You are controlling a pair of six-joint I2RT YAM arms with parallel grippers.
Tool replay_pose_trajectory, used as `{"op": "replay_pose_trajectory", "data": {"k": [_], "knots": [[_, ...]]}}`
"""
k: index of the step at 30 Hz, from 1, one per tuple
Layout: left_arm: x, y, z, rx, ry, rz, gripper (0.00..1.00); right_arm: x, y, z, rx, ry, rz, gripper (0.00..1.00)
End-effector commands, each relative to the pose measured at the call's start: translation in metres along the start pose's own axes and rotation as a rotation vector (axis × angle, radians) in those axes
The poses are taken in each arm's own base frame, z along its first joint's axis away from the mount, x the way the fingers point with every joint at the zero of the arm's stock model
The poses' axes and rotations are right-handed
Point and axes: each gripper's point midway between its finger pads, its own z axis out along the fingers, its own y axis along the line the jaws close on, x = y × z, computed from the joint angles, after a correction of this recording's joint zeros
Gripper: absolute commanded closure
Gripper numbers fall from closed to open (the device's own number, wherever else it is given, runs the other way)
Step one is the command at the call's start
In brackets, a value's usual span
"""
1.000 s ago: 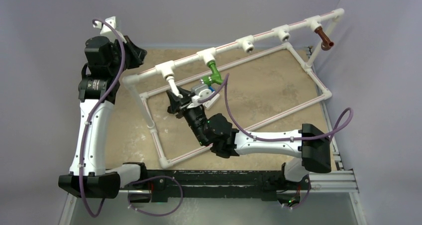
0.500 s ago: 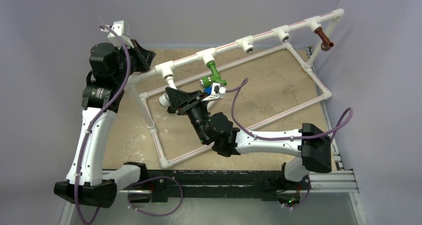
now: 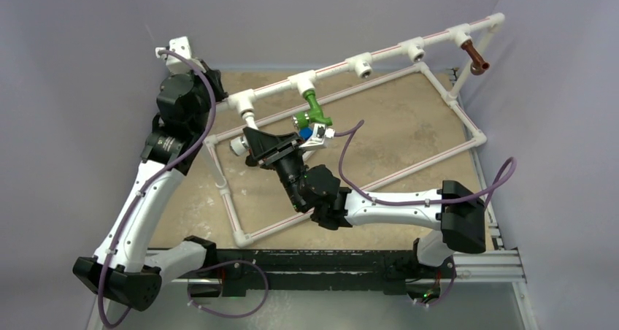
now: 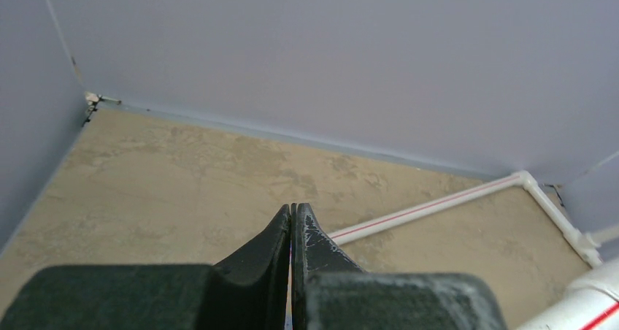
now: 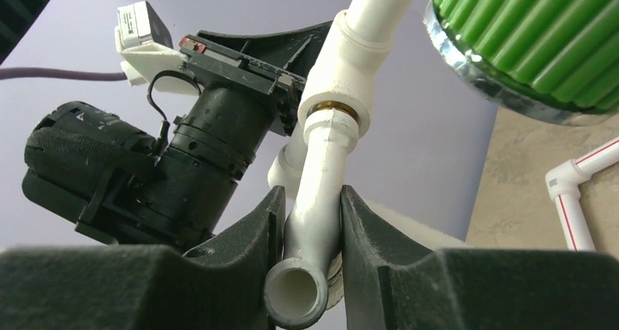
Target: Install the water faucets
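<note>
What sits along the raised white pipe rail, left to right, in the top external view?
White plastic faucet with bent spout → green plastic faucet → empty white tee fitting → second empty white tee fitting → brown plastic faucet

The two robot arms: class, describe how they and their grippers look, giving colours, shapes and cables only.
The left arm and the right arm have smooth white link shells between chunky black joints. A purple cable loops loosely along each. The left gripper and the right gripper have black, wedge-shaped fingers with a rough matte surface. A small white camera box sits at each wrist.
</note>
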Motion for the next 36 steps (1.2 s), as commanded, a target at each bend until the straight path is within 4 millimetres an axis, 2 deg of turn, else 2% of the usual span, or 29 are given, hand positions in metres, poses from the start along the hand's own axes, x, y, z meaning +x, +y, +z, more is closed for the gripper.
{"op": "replay_pose_trajectory", "data": {"k": [1, 9, 18, 22, 29, 34, 35, 36], "knots": [[0.026, 0.025, -0.001, -0.144, 0.035, 0.017, 1.00, -0.020, 0.039, 0.000, -0.102, -0.026, 0.202, 1.00], [0.044, 0.029, 0.001, -0.210, 0.032, 0.077, 1.00, -0.018, 0.028, -0.001, -0.071, -0.023, 0.209, 1.00], [0.075, 0.040, 0.011, -0.258, 0.099, 0.138, 1.00, -0.022, 0.031, -0.009, -0.081, -0.001, 0.277, 1.00], [0.079, 0.043, 0.007, -0.259, 0.095, 0.147, 1.00, -0.023, 0.035, -0.014, -0.099, 0.032, 0.431, 1.00], [0.084, 0.048, 0.006, -0.268, 0.100, 0.171, 1.00, -0.019, 0.045, -0.025, -0.198, 0.121, 0.820, 1.00], [0.085, 0.049, 0.006, -0.269, 0.099, 0.174, 1.00, -0.024, 0.051, -0.025, -0.255, 0.110, 0.922, 1.00], [0.085, 0.049, 0.006, -0.270, 0.100, 0.176, 1.00, -0.024, 0.051, -0.024, -0.259, 0.110, 0.927, 0.98], [0.085, 0.049, 0.005, -0.270, 0.099, 0.175, 1.00, -0.023, 0.051, -0.024, -0.261, 0.112, 0.927, 0.90]]}}
